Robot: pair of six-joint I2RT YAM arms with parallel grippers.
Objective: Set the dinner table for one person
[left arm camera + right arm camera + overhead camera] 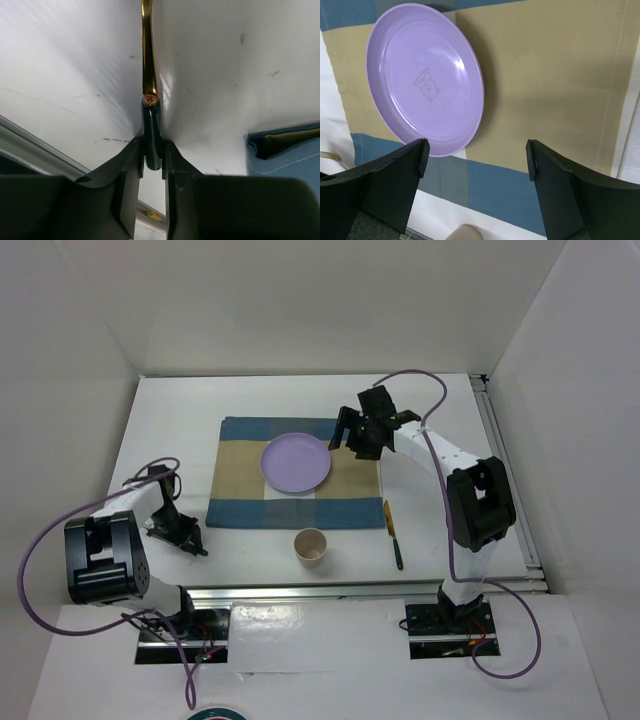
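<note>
My left gripper [153,155] is shut on the dark green handle [152,127] of a utensil. Its gold shaft [147,50] runs away over the white dinner table [225,60], and its head is out of view. From above, this gripper [197,545] sits low at the table's left front. Whether the utensil is off the surface I cannot tell. My right gripper [476,155] is open and holds nothing. It hovers over the checked placemat [545,75], beside the purple plate [425,80]. From above, it [345,440] is at the plate's [296,462] right rim.
A tan cup [311,545] stands on the table in front of the placemat [240,502]. A second gold utensil with a green handle [393,533] lies right of the placemat. A metal rail [360,588] runs along the near edge. White walls enclose the table.
</note>
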